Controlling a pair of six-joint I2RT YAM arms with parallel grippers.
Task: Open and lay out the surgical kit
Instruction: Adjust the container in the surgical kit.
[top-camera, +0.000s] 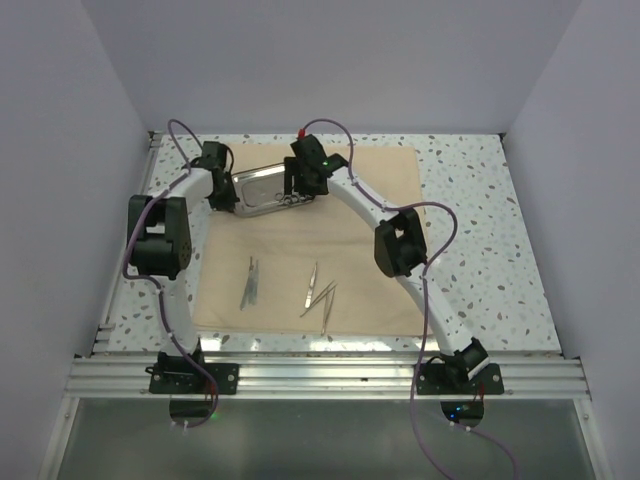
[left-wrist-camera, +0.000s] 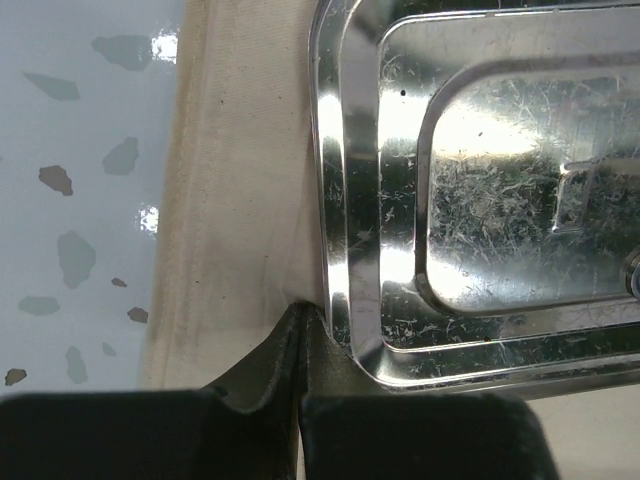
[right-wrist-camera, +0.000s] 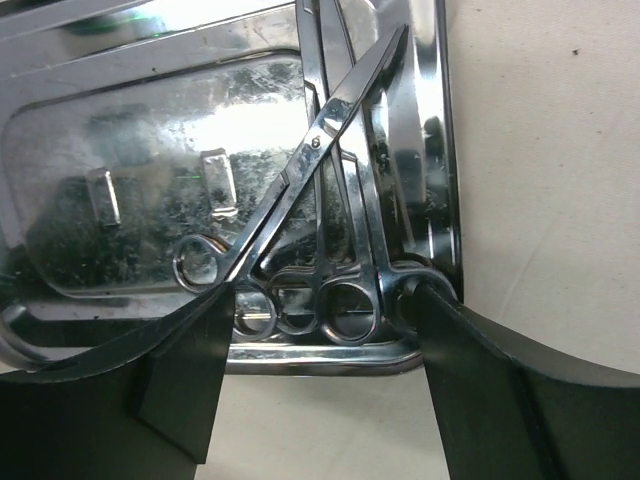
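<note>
The tan cloth wrap (top-camera: 300, 250) lies spread flat on the table. At its far side stands the shiny steel tray (top-camera: 262, 185). My left gripper (left-wrist-camera: 298, 318) is shut, its tips resting on the cloth (left-wrist-camera: 240, 200) right against the tray's (left-wrist-camera: 470, 200) corner rim; nothing shows between them. My right gripper (right-wrist-camera: 322, 300) hangs open over the tray's (right-wrist-camera: 130, 180) near end, its fingers either side of the ring handles (right-wrist-camera: 345, 310) of several scissors and forceps (right-wrist-camera: 330, 130) lying inside. Thin silver tweezers (top-camera: 250, 283) and further pairs (top-camera: 318, 292) lie on the cloth nearer me.
The speckled white table top (top-camera: 480, 250) runs round the cloth, with white walls on three sides. An aluminium rail (top-camera: 320, 378) carrying both arm bases lines the near edge. Purple cables (top-camera: 432, 290) trail along the arms.
</note>
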